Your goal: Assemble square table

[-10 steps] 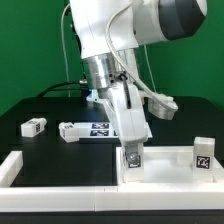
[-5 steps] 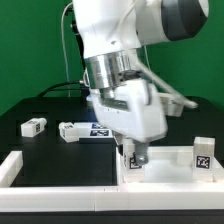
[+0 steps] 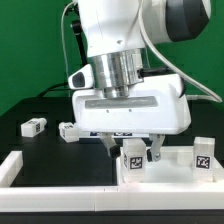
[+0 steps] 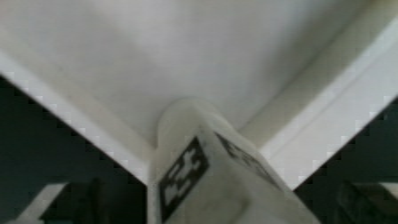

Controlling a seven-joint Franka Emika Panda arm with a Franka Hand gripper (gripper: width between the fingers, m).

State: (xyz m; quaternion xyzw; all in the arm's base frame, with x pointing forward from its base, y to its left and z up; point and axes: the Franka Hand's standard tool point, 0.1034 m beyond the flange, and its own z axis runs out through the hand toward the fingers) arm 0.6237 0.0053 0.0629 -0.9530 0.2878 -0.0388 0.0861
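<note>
Standing upright on the square tabletop, at the lower centre of the exterior view, a tagged leg sits between the fingers of the gripper. The fingers are spread wide, one on each side of the leg and not closed on it, so nothing is held. The tabletop lies on the bench at the lower right of the frame. A second leg stands near its right edge. A third leg and a fourth leg lie on the bench at middle left, near each other but apart. The wrist view shows the leg's tagged face against the white tabletop.
</note>
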